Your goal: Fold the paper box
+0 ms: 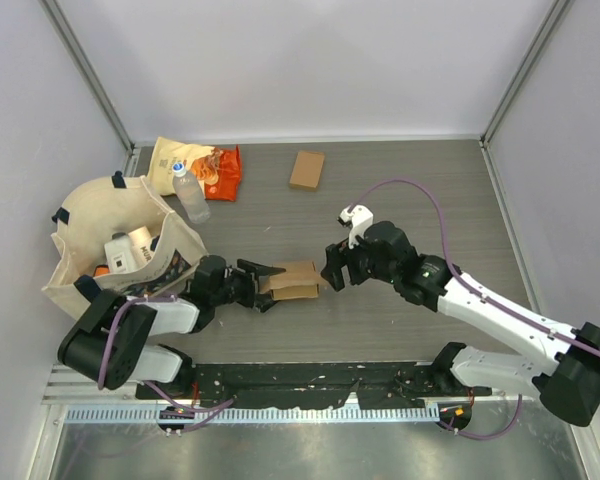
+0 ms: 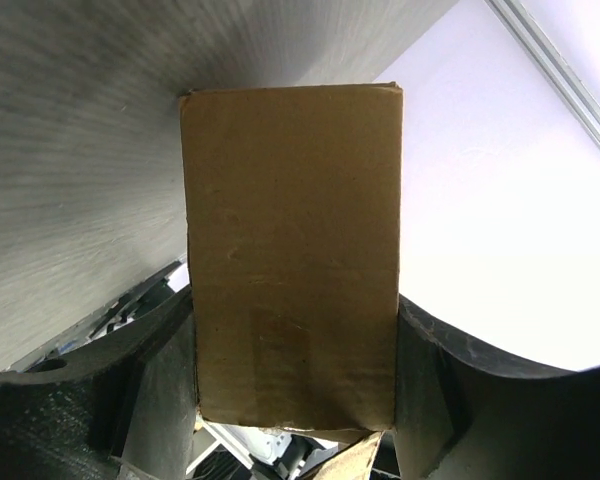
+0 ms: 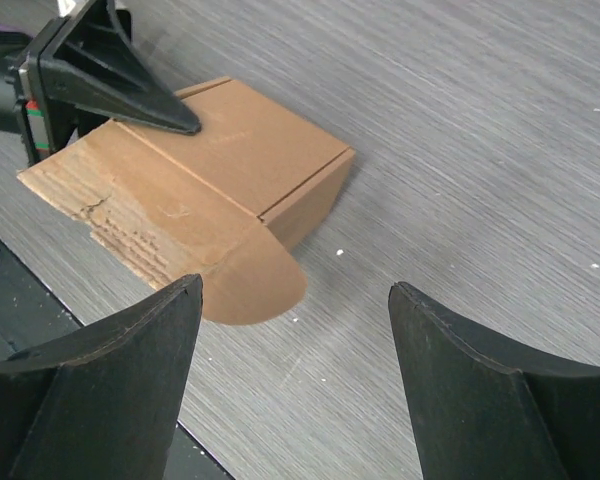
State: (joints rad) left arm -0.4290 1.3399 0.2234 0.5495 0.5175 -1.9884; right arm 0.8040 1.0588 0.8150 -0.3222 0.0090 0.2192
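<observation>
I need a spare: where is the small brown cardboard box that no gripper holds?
Top view: the small brown cardboard box lies near the table's far edge, right of the orange snack bag.

Brown paper box (image 1: 298, 281), grey streaked table (image 1: 400, 190), cream bag (image 1: 88, 205), possibly orange packet (image 1: 226, 172)

Straight ahead of the right pincer (image 1: 330, 272), whose jaws stand wide, the paper box (image 1: 295, 281) blocks the way, with the left pincer (image 1: 265, 285) clamped on it from the opposite end. On the far side of both pincers the counter (image 1: 410, 190) lies bare, giving open passage up to a small cardboard carton (image 1: 307, 169) that sits near the back wall. Behind the left pincer and off to its far side, a tote bag (image 1: 90, 235), a bottle (image 1: 191, 196) and snack packets (image 1: 195, 162) crowd the corner.
</observation>
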